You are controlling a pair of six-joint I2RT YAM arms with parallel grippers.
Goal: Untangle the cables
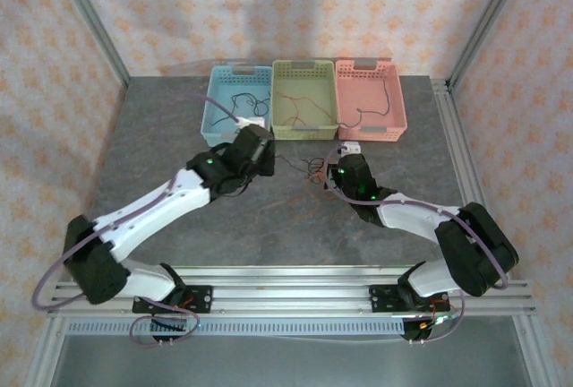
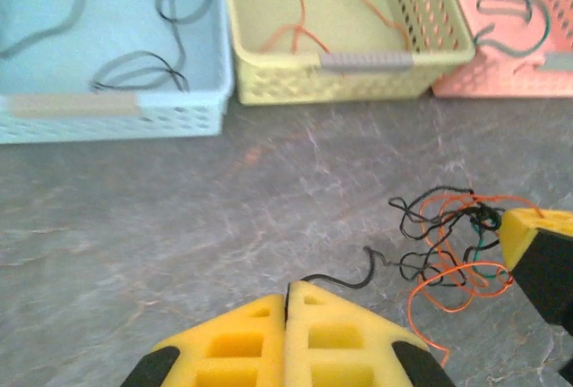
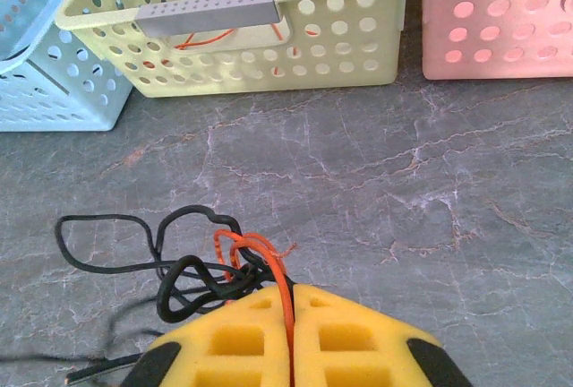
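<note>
A small tangle of cables (image 1: 309, 169) in black, orange and green lies on the grey table between my two grippers. From the left wrist the tangle (image 2: 457, 244) sits to the right. My left gripper (image 2: 288, 290) is shut on the end of a black cable (image 2: 358, 281) that trails out of the knot. My right gripper (image 3: 291, 290) is shut on an orange cable (image 3: 269, 262), with black loops (image 3: 192, 270) bunched against its left finger. From above, the left gripper (image 1: 271, 162) is just left of the knot and the right gripper (image 1: 332, 176) just right of it.
Three baskets stand in a row behind the tangle: blue (image 1: 240, 71) holding black wires, green (image 1: 304, 64) holding orange wires, pink (image 1: 363, 64) holding dark wires. Their front walls are close ahead of both grippers. Aluminium frame posts bound the table.
</note>
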